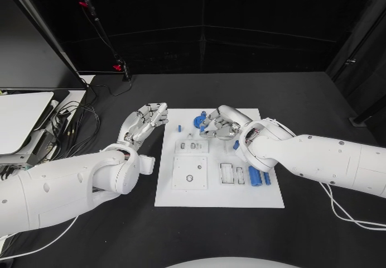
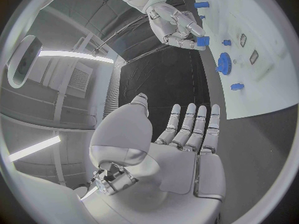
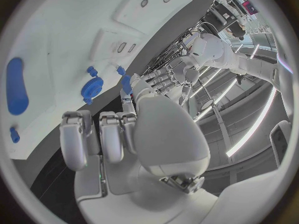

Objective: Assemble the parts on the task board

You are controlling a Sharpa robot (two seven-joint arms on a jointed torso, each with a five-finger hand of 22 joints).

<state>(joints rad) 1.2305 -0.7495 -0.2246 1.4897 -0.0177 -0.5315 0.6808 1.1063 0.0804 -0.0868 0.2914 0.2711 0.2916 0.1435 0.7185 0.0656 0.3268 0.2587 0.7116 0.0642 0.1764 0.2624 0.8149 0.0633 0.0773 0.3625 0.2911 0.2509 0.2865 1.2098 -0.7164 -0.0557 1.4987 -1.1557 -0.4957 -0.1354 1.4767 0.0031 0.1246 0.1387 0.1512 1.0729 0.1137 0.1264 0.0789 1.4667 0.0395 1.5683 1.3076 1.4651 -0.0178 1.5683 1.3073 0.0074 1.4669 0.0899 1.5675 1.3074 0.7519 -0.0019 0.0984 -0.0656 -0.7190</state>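
The white task board (image 1: 218,192) lies in the middle of the black table. My right hand (image 1: 223,124) hovers over its far end and pinches a small blue part (image 2: 201,41) at its fingertips; the right wrist view shows that part (image 3: 126,83) past the curled fingers of the hand (image 3: 124,134). A blue gear (image 1: 199,120) stands on the board just left of that hand, also seen as the gear (image 2: 224,63) and the gear (image 3: 92,88) in the wrist views. My left hand (image 1: 145,124) hangs beside the board's far left corner, fingers (image 2: 187,127) straight and apart, holding nothing.
Blue pegs (image 1: 257,177) lie by slots near the board's right edge, close under my right forearm. A long blue piece (image 3: 17,86) rests on the board. A white desk with cables (image 1: 68,125) stands at the table's left side.
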